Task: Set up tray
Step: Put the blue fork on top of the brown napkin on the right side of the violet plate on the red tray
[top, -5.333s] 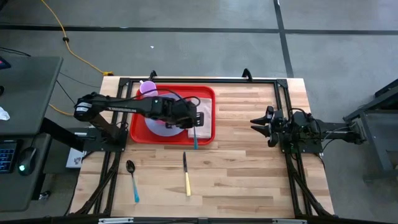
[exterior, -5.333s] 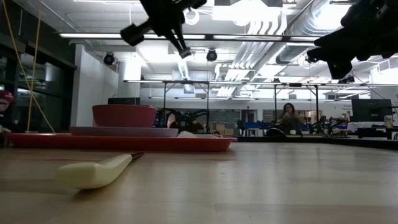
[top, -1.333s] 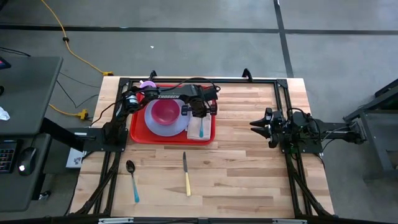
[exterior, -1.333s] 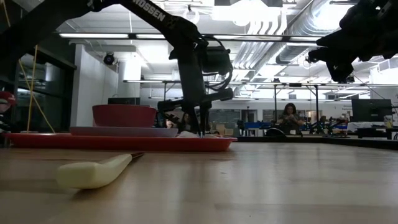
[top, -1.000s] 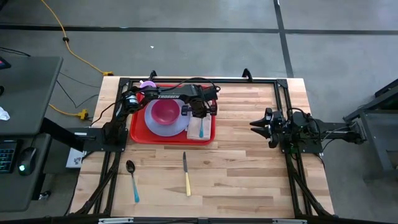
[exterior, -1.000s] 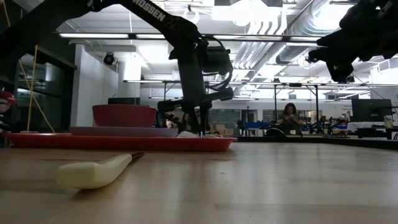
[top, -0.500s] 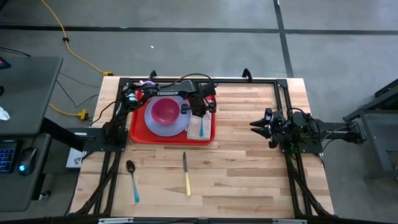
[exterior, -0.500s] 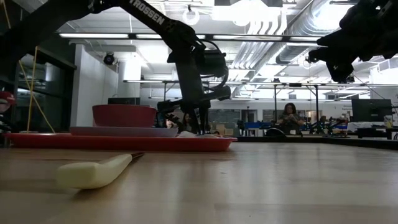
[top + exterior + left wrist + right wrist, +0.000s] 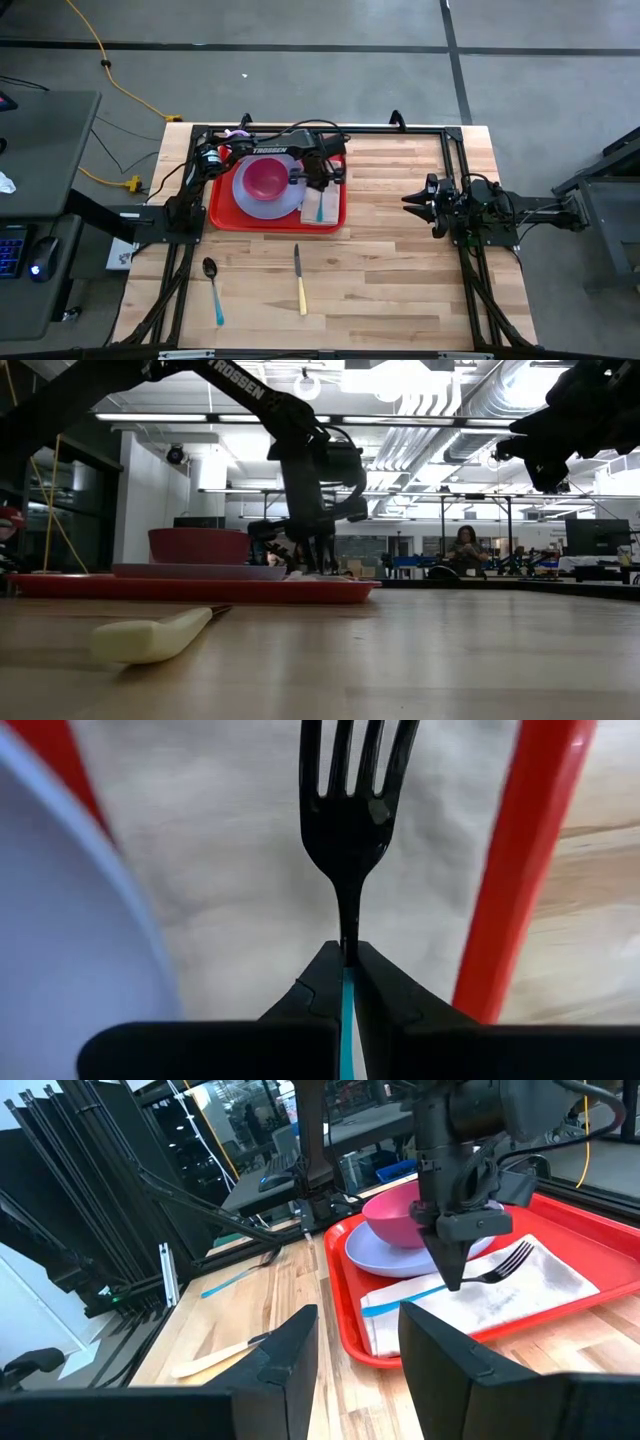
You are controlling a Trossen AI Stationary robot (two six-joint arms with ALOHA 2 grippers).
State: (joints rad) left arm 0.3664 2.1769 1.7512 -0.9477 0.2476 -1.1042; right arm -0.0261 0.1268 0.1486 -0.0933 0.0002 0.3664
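Note:
The red tray (image 9: 222,200) lies at the table's far left and carries a lavender plate (image 9: 250,200) with a red bowl (image 9: 266,178). Beside the plate a white napkin (image 9: 314,210) lies on the tray. On the napkin is a fork (image 9: 348,810) with a black head and a blue handle (image 9: 408,1296). My left gripper (image 9: 319,190) stands over the napkin, shut on the fork. My right gripper (image 9: 412,200) waits open at the table's right, pointing level toward the tray. My left gripper pinches the fork's thin neck (image 9: 347,948), where the black head meets the blue handle, between its two fingertips. The fingers come steeply from above. The fork lies low along the napkin, tines (image 9: 514,1258) toward the table's far side, the handle's end (image 9: 372,1309) on the napkin.
A spoon (image 9: 211,285) with a blue handle and a knife (image 9: 299,280) with a pale yellow handle lie on the bare wood near the front, below the tray. A small purple thing (image 9: 238,133) shows behind the tray's far left corner. Bare wood lies between the two arms.
My left gripper has turned a little at the wrist over the napkin, still shut on the fork, and its forearm has swung slightly toward the table's far edge. The fork stays low on the napkin.

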